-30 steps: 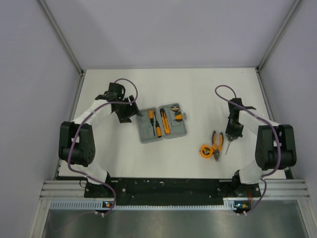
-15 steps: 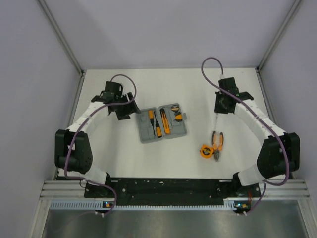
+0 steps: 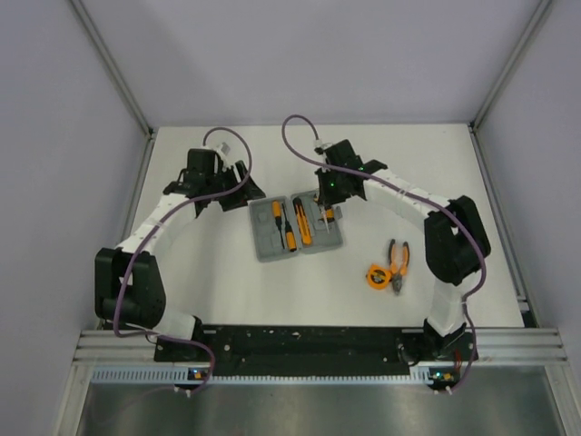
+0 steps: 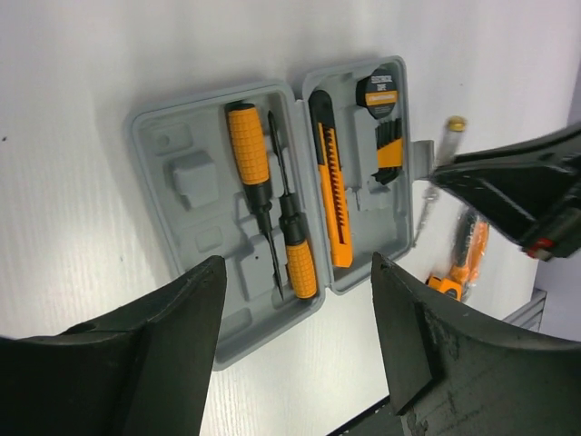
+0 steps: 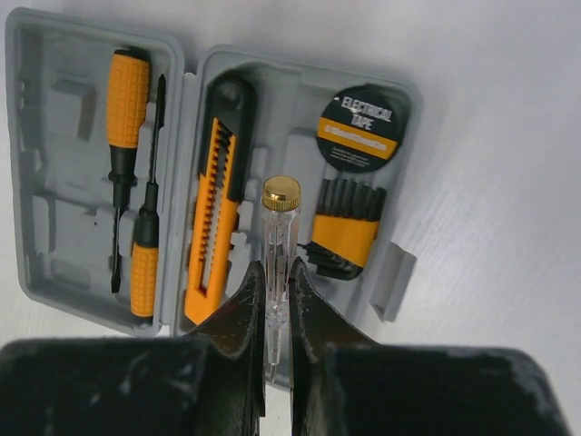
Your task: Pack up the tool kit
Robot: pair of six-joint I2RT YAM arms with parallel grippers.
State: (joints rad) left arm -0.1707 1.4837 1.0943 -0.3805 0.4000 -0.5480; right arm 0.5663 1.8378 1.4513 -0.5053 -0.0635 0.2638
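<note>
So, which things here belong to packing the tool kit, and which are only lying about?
Belong: open grey case; two screwdrivers, knife and tape roll inside it; clear tester in the right fingers; pliers and tape measure outside it.
Lying about: nothing loose; only purple cables.

Right jaws clamped on clear, brass-capped tester point(image 5: 280, 238), held above open grey case point(image 5: 54, 238) containing two screwdrivers point(image 5: 128, 102), knife point(image 5: 214, 229), tape roll point(image 5: 363, 128); white surface point(image 5: 490, 182).
</note>
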